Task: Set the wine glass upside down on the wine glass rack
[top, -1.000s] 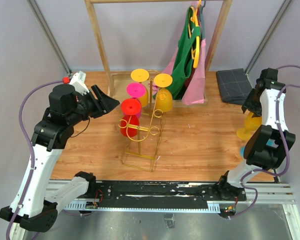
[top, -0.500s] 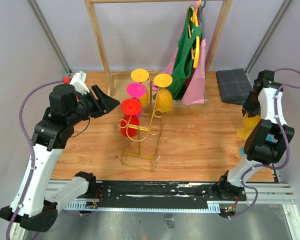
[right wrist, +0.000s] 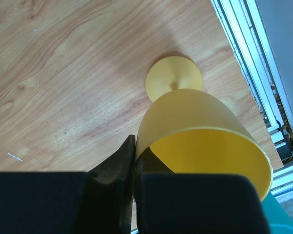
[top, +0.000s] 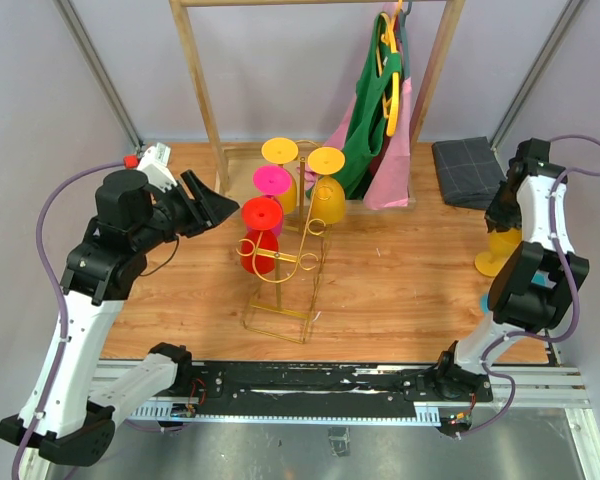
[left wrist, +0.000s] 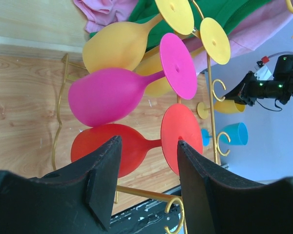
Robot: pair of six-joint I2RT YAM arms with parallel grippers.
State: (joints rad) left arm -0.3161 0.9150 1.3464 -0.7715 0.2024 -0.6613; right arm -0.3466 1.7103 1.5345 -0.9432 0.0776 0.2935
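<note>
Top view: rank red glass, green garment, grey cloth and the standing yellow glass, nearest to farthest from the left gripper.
From the left gripper:
1. Red glass, hanging upside down just beside it.
2. Green garment, hanging at the back.
3. Grey cloth, back right, and standing yellow glass, right edge: too close to call.

Walls [top: 280,70]: plain pale lilac, slanted metal struts [top: 98,70] at both sides.
Table [top: 400,270]: light wood grain, evenly lit.
Rail [top: 202,90]: wooden frame at the back, holding a green garment [top: 365,140] and a pink garment [top: 392,175] on a yellow hanger [top: 391,105].
Cloth [top: 467,170]: dark grey, folded, back right.
</note>
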